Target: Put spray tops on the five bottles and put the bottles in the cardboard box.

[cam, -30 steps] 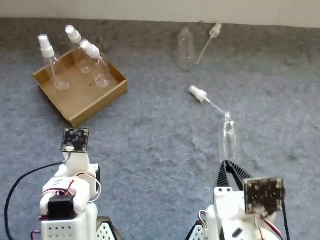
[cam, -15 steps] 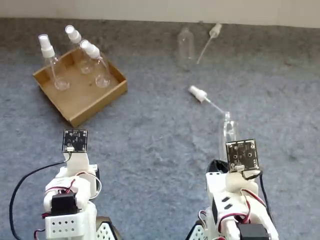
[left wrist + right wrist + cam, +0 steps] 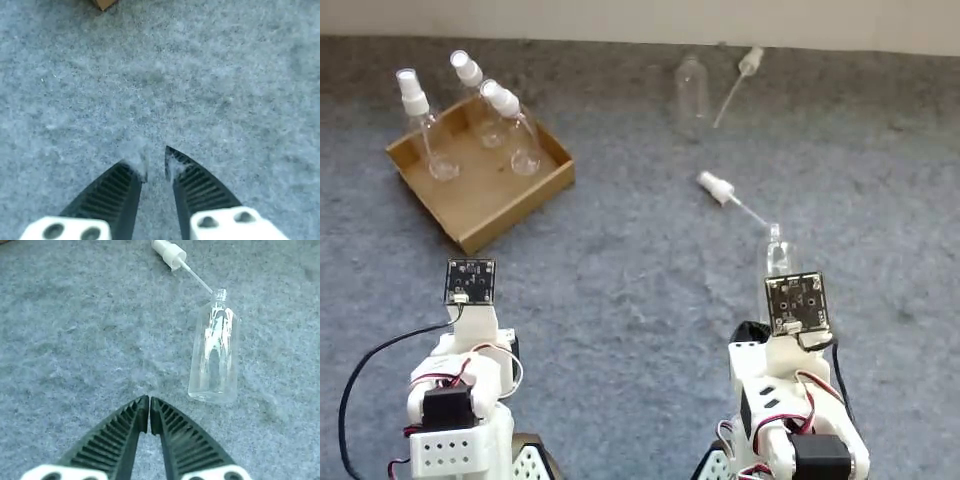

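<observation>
1. Fingers (image 3: 125, 435) of the right gripper (image 3: 149, 410) are pressed together on nothing, just beside a clear plastic bottle (image 3: 215, 357) lying uncapped on the grey carpet (image 3: 75, 340).
2. A white spray top (image 3: 169, 252) lies by that bottle's neck (its thin tube seems to touch the mouth).
3. On the left gripper (image 3: 154, 167) the tips stand narrowly parted, empty, over carpet.
4. Three capped clear bottles (image 3: 510, 130) stand in the brown cardboard box (image 3: 470, 205); a second bare bottle (image 3: 691, 85) and second spray top (image 3: 750, 62) sit near the far edge.

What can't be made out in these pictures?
High view: the lying bottle, base hidden behind the right arm's camera board.
Left wrist view: the cardboard box, cut off by the edge; just a corner shows.
High view: the far bottle, too faint to tell whether it stands or lies.
</observation>
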Controlling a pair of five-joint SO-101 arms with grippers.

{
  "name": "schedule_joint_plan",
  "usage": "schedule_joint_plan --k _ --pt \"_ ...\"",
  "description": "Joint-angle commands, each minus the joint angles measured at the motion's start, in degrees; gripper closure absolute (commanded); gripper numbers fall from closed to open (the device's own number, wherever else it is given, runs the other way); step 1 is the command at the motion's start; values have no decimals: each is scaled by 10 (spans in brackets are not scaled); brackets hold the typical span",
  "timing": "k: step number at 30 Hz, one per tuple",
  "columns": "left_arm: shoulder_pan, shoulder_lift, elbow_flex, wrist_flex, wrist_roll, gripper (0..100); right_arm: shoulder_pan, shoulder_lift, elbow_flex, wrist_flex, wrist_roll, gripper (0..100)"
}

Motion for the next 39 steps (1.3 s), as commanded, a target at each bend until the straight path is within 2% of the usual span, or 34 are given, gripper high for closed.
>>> schedule_joint_plan --k 1,7,10,17,26,32,39 --pt "-7 -3 15 -7 -4 996 -3 -5 0 -38 13 994" --pt "-7 -3 15 -7 -4 996 -2 -5 6 -41 124 994" --pt "-7 -3 15 -7 -4 996 0 -5 24 -47 98 994" --pt "-7 -3 15 -7 -4 996 -4 -5 103 -97 -23 994" --pt "-7 -3 15 -7 -4 996 19 -4 378 -163 -44 994" --pt "-7 -3 15 -7 -4 996 37 -4 364 -163 -107 994" --pt "-7 -3 15 -7 -4 996 36 -4 364 -161 -106 994"
